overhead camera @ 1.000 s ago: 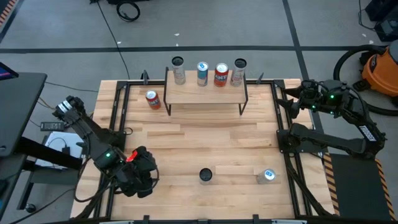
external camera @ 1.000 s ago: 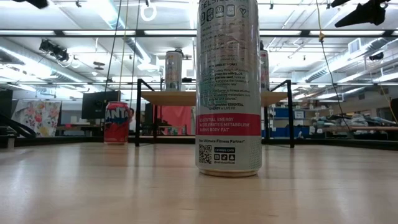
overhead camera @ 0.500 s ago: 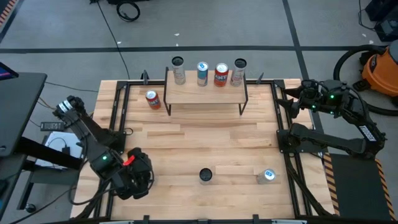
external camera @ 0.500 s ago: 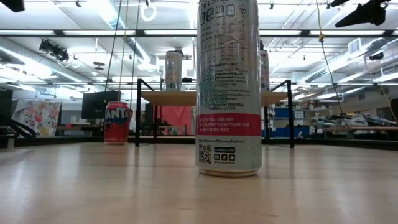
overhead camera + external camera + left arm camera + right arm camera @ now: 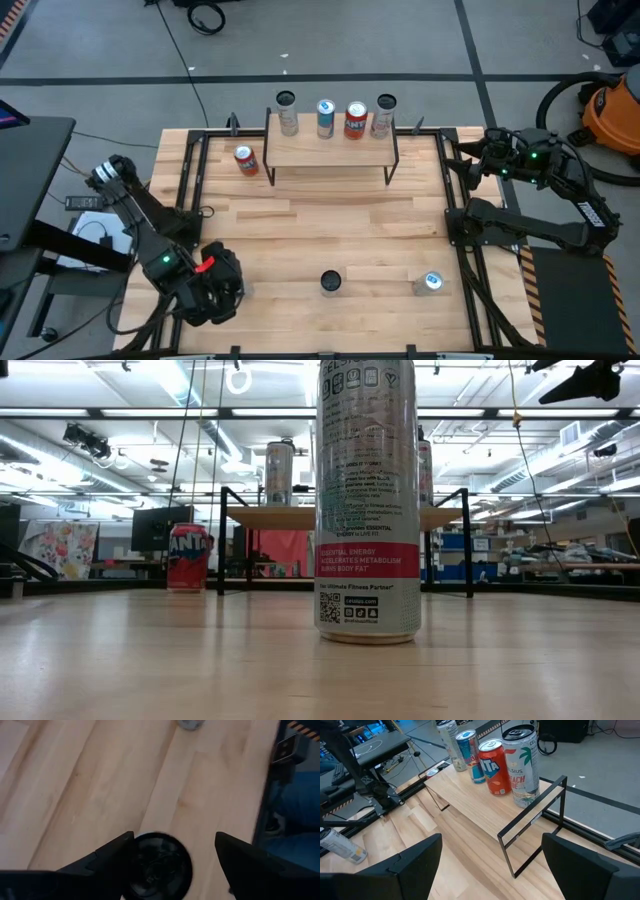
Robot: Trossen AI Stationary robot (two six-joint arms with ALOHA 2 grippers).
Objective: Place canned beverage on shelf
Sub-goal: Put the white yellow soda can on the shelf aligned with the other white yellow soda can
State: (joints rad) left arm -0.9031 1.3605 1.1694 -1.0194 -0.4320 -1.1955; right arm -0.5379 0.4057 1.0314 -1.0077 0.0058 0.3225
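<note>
In the low view we see the tall silver can with the pink band [image 5: 367,500] cut off at the top of the frame, and it hides the middle of the light-wood shelf on black legs [image 5: 270,518] behind it. In the left wrist view, a grey round object [image 5: 190,724] is clipped at the top edge, too blurred to identify.

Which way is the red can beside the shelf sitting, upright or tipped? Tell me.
Upright. The red can shows its round silver top to the high view, and in the low view it stands on its base left of the shelf.
</note>
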